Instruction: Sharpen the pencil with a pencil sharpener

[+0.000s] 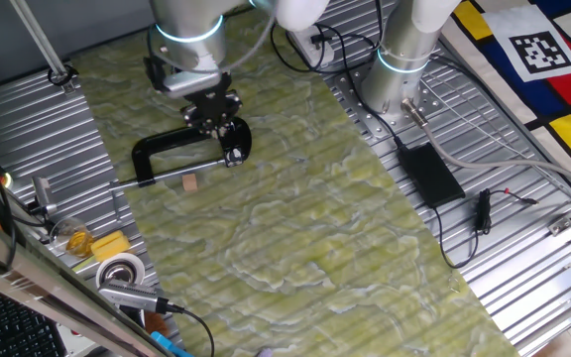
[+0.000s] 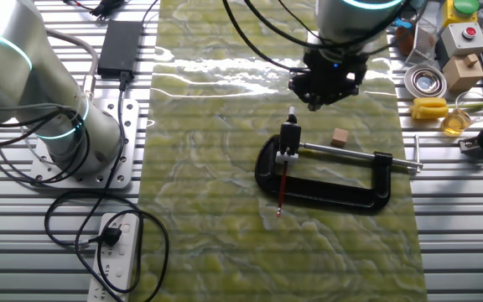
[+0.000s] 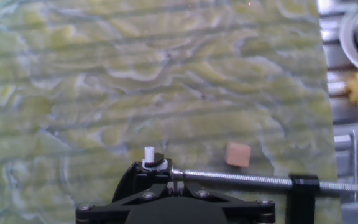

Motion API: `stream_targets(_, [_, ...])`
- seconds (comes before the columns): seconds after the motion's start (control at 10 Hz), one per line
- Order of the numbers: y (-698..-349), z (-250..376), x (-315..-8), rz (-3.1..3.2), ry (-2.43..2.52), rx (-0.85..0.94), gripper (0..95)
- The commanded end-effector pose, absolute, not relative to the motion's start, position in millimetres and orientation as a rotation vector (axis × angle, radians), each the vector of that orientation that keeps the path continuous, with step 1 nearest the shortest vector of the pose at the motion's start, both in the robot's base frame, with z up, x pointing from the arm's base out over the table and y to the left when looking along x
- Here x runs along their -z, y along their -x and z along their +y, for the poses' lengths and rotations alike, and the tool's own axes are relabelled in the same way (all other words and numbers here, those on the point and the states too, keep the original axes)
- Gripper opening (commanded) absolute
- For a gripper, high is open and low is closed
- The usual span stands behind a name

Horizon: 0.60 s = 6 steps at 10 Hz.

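Note:
A black C-shaped clamp (image 2: pixel 334 191) lies on the green mat, also seen in both fixed views (image 1: pixel 167 147). Its threaded screw (image 3: pixel 241 179) presses a small black-and-white pencil sharpener (image 2: pixel 289 138) against the clamp's jaw; the sharpener also shows in the hand view (image 3: pixel 153 164). The pencil (image 2: pixel 282 189), a thin dark red stick, runs from the sharpener across the clamp's frame onto the mat. My gripper (image 2: pixel 315 102) hangs above the mat just beyond the sharpener, shut and empty, and shows in the hand view (image 3: pixel 176 185). In one fixed view the gripper (image 1: pixel 213 121) hides the pencil.
A small wooden cube (image 2: pixel 340 137) lies beside the screw. A tape roll (image 2: pixel 423 81), a yellow piece (image 2: pixel 431 108) and boxes crowd the table's right side. A second arm's base (image 2: pixel 65 134), a power brick (image 2: pixel 119 44) and a power strip (image 2: pixel 116 252) stand left.

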<state>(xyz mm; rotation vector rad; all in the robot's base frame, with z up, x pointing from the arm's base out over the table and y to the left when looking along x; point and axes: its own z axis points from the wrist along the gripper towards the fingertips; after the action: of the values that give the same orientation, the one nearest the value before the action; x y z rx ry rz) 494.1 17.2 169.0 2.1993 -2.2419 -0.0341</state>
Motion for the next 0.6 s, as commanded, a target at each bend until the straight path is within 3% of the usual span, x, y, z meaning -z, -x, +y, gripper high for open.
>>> stream_targets(0.1, [-489.4,31.7,-158.9,-2.182,-2.257,0.019,19.0])
stream_targets(0.6, [-476.2,37.0,-144.0,-2.163,-2.261,-0.001,19.0])
